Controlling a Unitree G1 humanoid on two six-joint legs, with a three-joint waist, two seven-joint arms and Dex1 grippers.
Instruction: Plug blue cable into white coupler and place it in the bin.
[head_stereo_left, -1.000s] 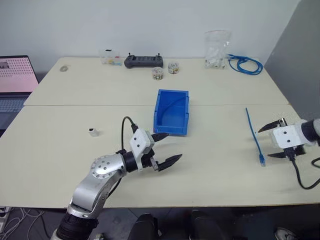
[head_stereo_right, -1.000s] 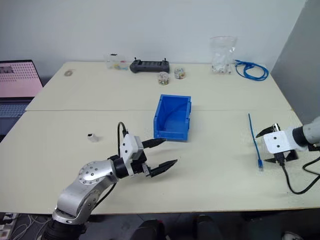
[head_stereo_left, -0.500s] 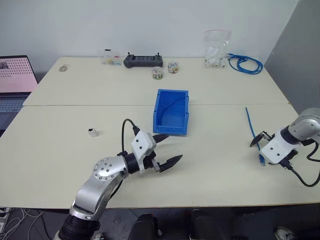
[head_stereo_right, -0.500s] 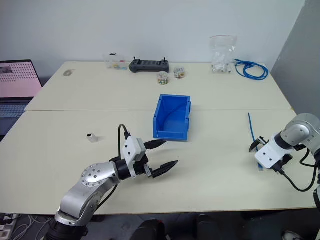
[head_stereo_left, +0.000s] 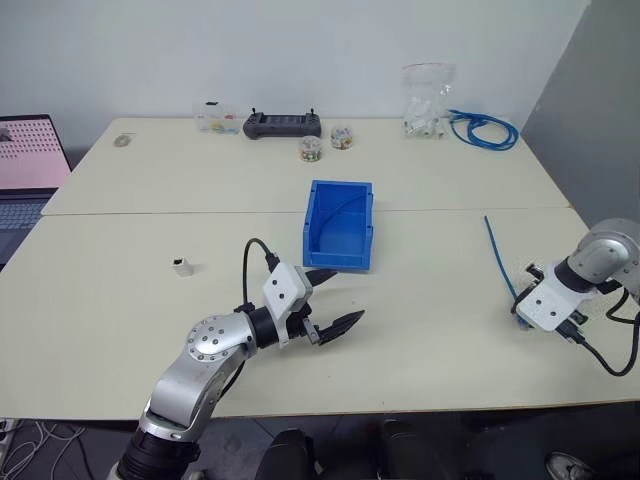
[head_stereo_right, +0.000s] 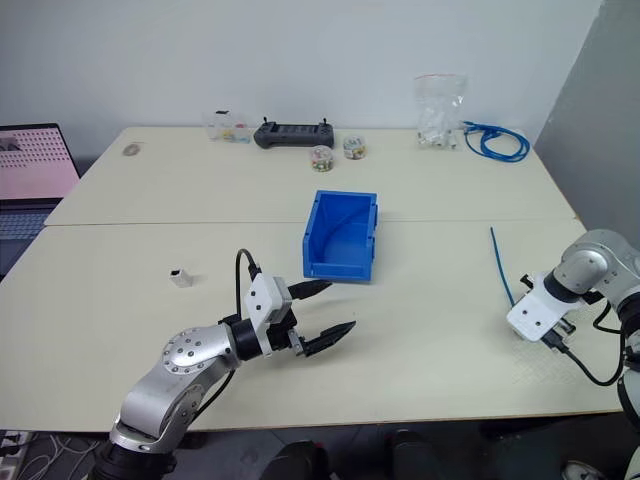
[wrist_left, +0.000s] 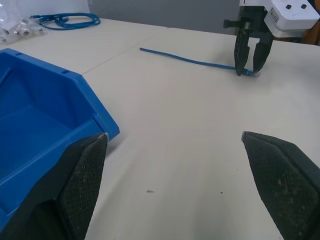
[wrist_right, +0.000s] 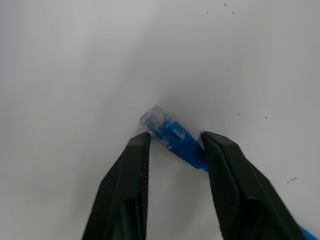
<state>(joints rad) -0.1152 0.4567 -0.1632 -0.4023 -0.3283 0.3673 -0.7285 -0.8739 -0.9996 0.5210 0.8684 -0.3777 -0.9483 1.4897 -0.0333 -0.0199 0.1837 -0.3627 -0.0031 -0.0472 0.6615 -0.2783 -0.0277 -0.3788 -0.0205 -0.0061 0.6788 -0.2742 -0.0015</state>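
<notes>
Step in hand: grasping the blue cable (wrist_right: 176, 141) lying on the table (head_stereo_left: 440, 330). The right gripper (wrist_right: 172, 145) pinches its plug end. Next: lift, carry to the white coupler (head_stereo_left: 182, 266).

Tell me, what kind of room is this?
Probably an office or lab: pale tables against a plain wall, a laptop at one side, and a handheld controller and bundle of blue cable at the back.

I am finding no readable text, label, brand or number anywhere; the laptop (head_stereo_left: 28, 160) at nine o'clock is showing a pink screen whose rows are too small to read.
</notes>
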